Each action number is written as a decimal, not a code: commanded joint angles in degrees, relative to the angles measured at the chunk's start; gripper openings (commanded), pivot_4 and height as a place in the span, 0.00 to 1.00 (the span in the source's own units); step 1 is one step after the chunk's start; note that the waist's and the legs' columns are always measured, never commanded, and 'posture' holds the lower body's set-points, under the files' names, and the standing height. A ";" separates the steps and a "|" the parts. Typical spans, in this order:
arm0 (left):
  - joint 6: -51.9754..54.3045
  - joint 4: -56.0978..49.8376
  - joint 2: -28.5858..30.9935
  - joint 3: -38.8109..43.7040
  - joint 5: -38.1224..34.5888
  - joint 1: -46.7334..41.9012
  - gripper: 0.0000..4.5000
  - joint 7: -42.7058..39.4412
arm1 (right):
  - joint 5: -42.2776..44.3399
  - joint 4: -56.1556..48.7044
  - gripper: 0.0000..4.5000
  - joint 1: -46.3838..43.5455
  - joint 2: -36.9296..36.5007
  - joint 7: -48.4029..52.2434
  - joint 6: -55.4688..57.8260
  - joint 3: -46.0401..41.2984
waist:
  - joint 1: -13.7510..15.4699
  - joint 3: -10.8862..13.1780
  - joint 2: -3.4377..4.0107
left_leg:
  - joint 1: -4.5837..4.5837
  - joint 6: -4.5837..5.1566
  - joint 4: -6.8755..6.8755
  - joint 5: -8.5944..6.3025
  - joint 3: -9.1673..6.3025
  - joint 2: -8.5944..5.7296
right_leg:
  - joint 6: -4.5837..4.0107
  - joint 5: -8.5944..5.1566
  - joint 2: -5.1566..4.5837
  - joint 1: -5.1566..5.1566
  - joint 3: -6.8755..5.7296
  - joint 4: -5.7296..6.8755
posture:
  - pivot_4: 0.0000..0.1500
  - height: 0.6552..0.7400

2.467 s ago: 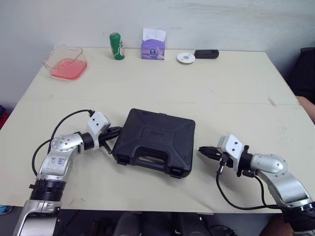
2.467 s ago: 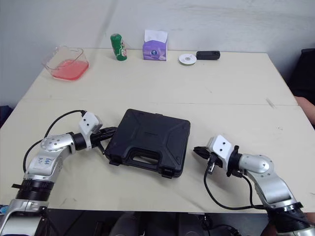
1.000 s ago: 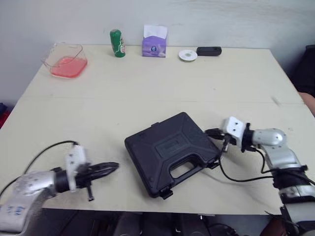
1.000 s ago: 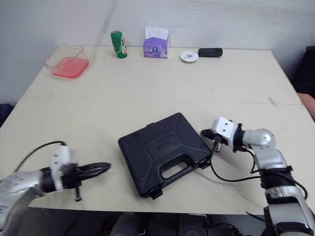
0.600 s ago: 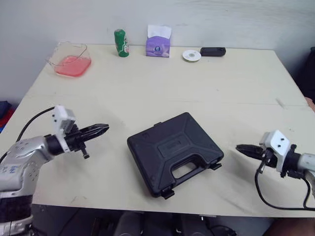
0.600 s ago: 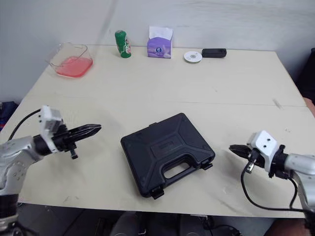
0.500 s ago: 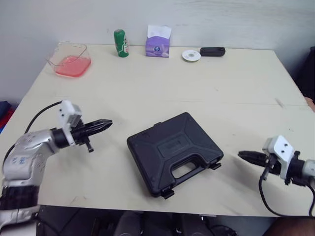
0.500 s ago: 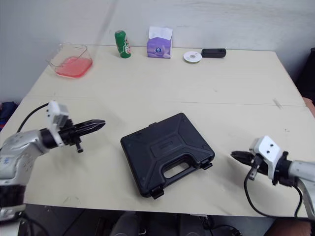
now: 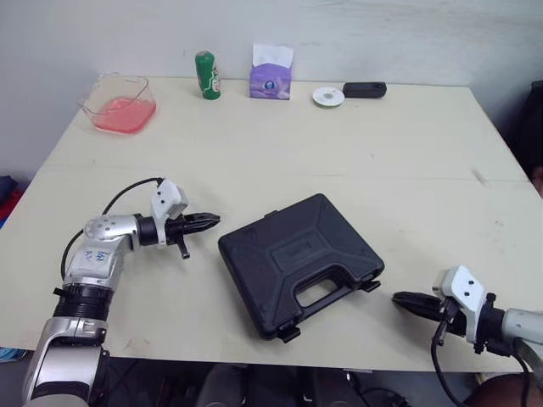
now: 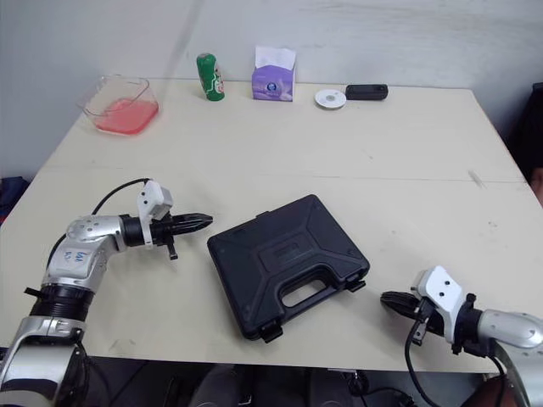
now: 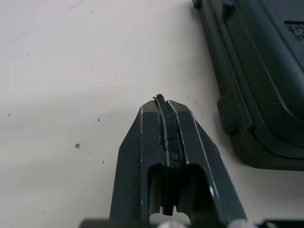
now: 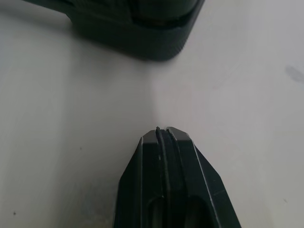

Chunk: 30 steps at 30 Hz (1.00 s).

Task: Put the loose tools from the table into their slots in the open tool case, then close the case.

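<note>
The left gripper (image 9: 210,220), pressed together and empty, points at the closed black tool case (image 9: 301,259) from its 9 o'clock, just short of touching. The right gripper (image 9: 404,299), likewise pinched together on nothing, is at the case's 4 o'clock, apart from it. The case lies mid-counter (image 9: 382,153). A pink tray (image 9: 119,106), green can (image 9: 204,75) and tissue box (image 9: 271,76) line the far edge.

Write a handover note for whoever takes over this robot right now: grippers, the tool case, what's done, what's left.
Left gripper: shut, empty, beside the tool case at its left corner, not touching.
Right gripper: shut, empty, over the table right of the case.
Done: case closed, flat mid-table, handle toward the robot; no loose tools seen.
Left: check the front latches; cannot tell whether they are fastened.
</note>
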 commanded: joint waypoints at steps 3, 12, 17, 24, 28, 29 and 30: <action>-1.37 -2.04 -0.93 0.09 0.52 0.51 0.00 -0.69 | -1.03 -0.31 0.02 -1.63 1.96 0.02 -1.28 5.10 | -0.15 -0.06 -0.10 | 0.01 -0.02 -0.01 0.00 0.00 0.02 | 0.00 0.00 0.01 0.00 0.04 0.01 | 1.00 1.00; -1.85 -2.22 -1.89 -0.36 1.46 0.78 0.00 -0.59 | 0.93 -0.72 0.02 -4.35 2.60 0.89 1.27 8.51 | -0.07 -0.10 -0.15 | 0.01 -0.01 0.00 0.00 -0.05 0.02 | -0.01 0.00 0.00 0.00 0.08 0.02 | 1.00 1.00; -3.61 -0.73 -3.22 -1.54 3.14 1.02 0.00 0.07 | -2.12 1.37 0.02 -8.74 4.03 -0.61 -1.73 11.08 | -0.16 -0.10 -0.16 | 0.01 0.00 0.01 0.00 -0.04 0.02 | -0.01 0.00 0.01 0.01 0.07 0.05 | 1.00 1.00; -0.39 -5.31 -1.79 -1.83 2.37 6.49 0.00 -2.02 | -4.17 5.13 0.02 -14.72 5.40 -0.12 -5.33 14.08 | -1.37 -0.10 -0.16 | 0.05 -0.01 0.03 0.00 -0.01 0.05 | -0.01 0.00 0.02 0.00 0.07 0.13 | 1.00 1.00; 1.40 -9.48 -1.05 0.01 1.08 10.11 0.00 -0.80 | -5.51 8.07 0.02 -18.00 5.49 0.48 -7.31 15.35 | -1.48 -0.11 -0.16 | 0.14 0.03 0.02 -0.02 0.03 0.03 | -0.02 0.00 -0.03 0.02 0.12 0.21 | 1.00 1.00; 1.83 -10.42 -0.97 0.32 0.91 10.79 0.00 -0.58 | -5.63 8.50 0.02 -18.57 5.57 0.55 -7.55 15.58 | -1.42 -0.11 -0.17 | 0.13 0.05 0.03 -0.02 0.01 0.04 | -0.02 0.00 -0.05 0.02 0.14 0.21 | 1.00 1.00; 2.17 -11.09 -0.93 0.53 0.82 11.24 0.00 -0.41 | -5.69 8.80 0.02 -18.95 5.61 0.58 -7.72 15.76 | -1.42 -0.11 -0.16 | 0.14 0.05 0.03 -0.02 0.00 0.03 | -0.03 0.00 -0.05 0.03 0.17 0.21 | 1.00 1.00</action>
